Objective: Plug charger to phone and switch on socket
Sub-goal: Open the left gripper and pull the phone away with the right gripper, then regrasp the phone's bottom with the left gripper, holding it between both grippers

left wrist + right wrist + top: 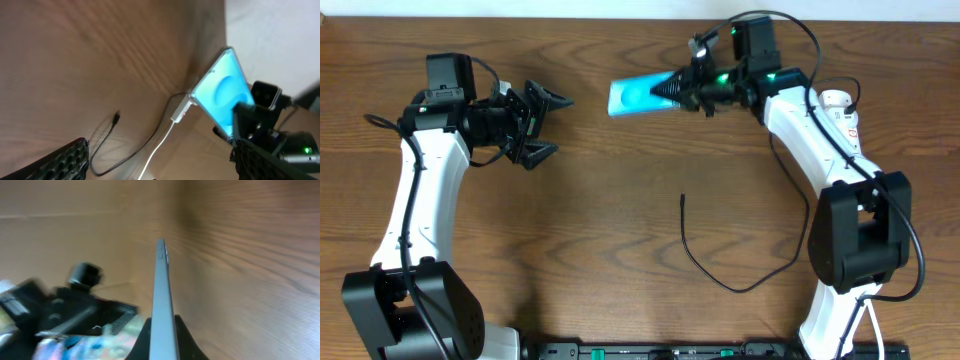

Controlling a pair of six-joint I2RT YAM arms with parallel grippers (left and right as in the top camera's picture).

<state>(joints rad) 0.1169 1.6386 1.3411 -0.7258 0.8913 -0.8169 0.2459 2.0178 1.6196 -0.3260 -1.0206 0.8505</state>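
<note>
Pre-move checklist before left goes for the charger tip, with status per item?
1. Right jaws shut on the phone: ok.
2. Left jaws open and empty: ok.
3. Charger tip lying free on the table, apart from both arms: ok.
4. Charger plugged into the phone: not ok.
5. Socket switch state: cannot tell, the right arm partly covers it.
</note>
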